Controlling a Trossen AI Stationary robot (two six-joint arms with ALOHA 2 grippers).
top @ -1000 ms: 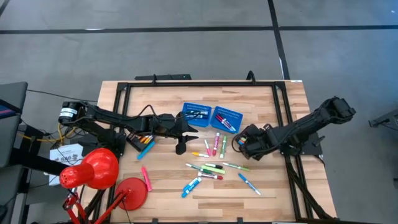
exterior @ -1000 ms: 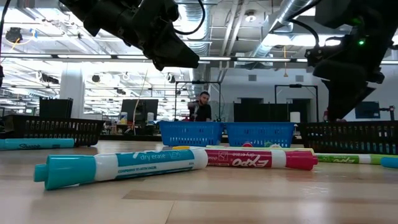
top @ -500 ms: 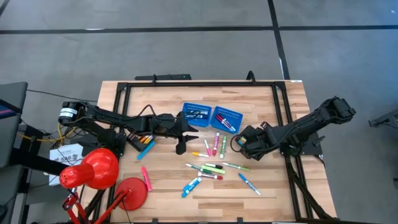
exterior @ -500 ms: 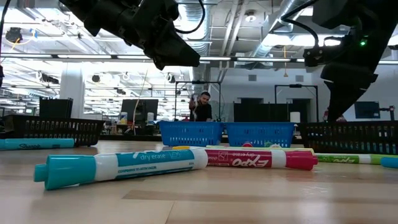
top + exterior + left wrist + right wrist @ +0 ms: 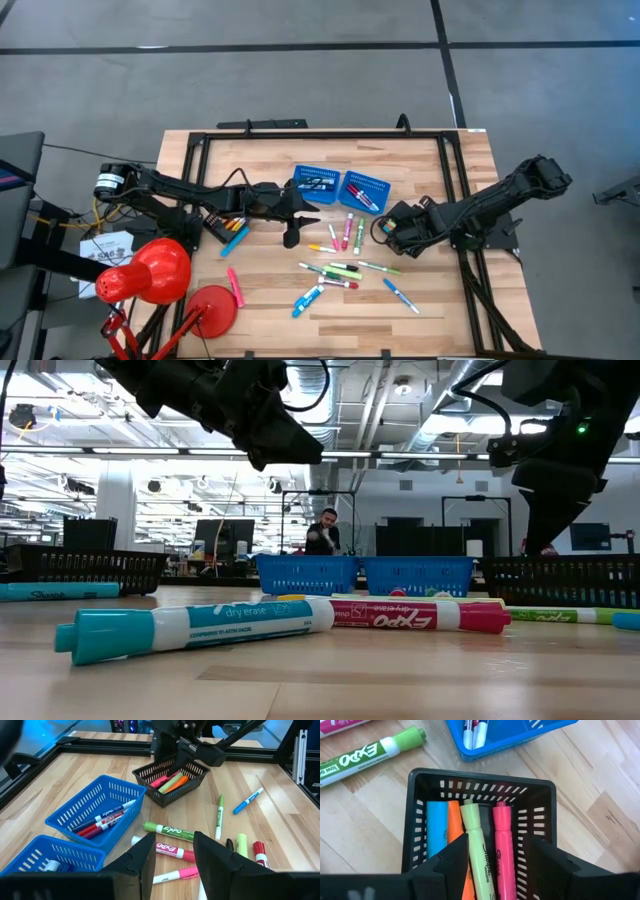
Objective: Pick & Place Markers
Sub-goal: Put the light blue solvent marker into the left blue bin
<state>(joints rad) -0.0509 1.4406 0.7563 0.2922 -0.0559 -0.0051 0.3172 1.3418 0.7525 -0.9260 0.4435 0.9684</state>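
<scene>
Above the small black basket (image 5: 480,845) near the worktop's (image 5: 420,170) right edge, my right claw (image 5: 492,857) hangs with its fingers (image 5: 451,857) spread apart and nothing between them. Directly under it the basket holds four markers side by side: a blue marker (image 5: 437,832), an orange marker (image 5: 455,827), a light green marker (image 5: 477,845) and a pink marker (image 5: 504,847). Just beyond that basket lie a green-capped marker (image 5: 357,757) flat on the wood and one blue basket (image 5: 505,735) containing markers.

My left claw (image 5: 172,852) is raised above the worktop's middle, toward the left of the two blue baskets (image 5: 340,187); its fingers (image 5: 142,860) stand apart and grip nothing. Loose markers (image 5: 340,265) are scattered between the blue baskets and the near edge. A second black basket (image 5: 222,225) sits toward the left edge, with a blue marker (image 5: 233,240) beside it.

A red lamp (image 5: 150,275) stands at the near left corner.
</scene>
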